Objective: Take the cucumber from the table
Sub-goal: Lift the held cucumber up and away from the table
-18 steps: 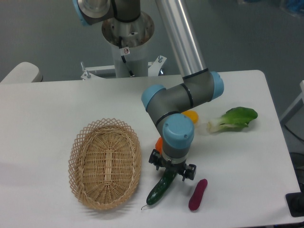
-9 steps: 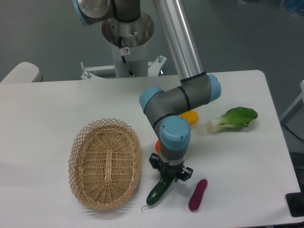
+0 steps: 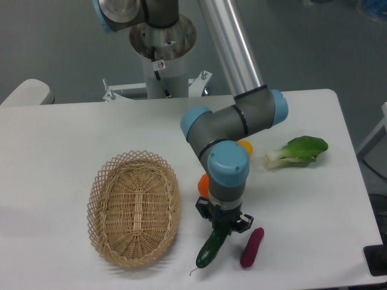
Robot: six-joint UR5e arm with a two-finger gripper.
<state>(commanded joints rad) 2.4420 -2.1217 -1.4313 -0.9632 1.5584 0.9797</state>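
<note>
Gripper [image 3: 221, 225] clenched on upper end of cucumber [image 3: 215, 246], so you have it near one tip and long body hangs tilted toward near-left. Cucumber sits between wicker basket [image 3: 134, 208] and purple vegetable [image 3: 252, 247]; whether it clears table [image 3: 54, 151], you can't tell
</note>
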